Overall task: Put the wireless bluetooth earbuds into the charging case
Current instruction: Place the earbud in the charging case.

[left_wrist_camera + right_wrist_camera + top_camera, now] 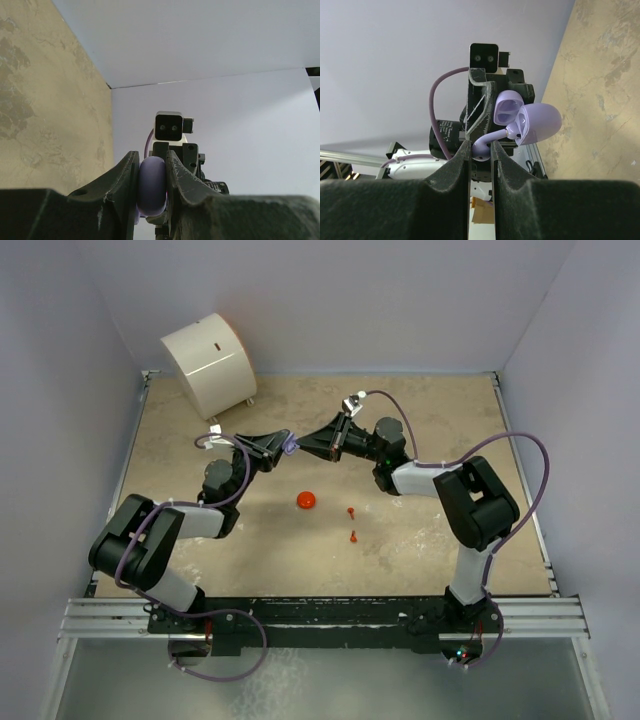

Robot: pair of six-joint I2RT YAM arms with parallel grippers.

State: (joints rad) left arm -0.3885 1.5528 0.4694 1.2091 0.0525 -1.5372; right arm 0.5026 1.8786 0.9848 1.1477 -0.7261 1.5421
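My left gripper (284, 446) (152, 161) is shut on a lilac charging case (152, 184), holding it above the table's middle. In the right wrist view the case (537, 121) hangs open, lid (508, 107) up. My right gripper (304, 443) (481, 146) is shut on a lilac earbud (492, 136), pinching its head. The stem tip reaches the case's opening. A round red-orange case (306, 500) lies on the table with two red-orange earbuds (351, 511) (354, 536) to its right.
A large white cylinder (208, 362) lies at the back left corner. Pale walls close the table (440, 420) on three sides. A metal rail (320, 615) runs along the near edge by the arm bases.
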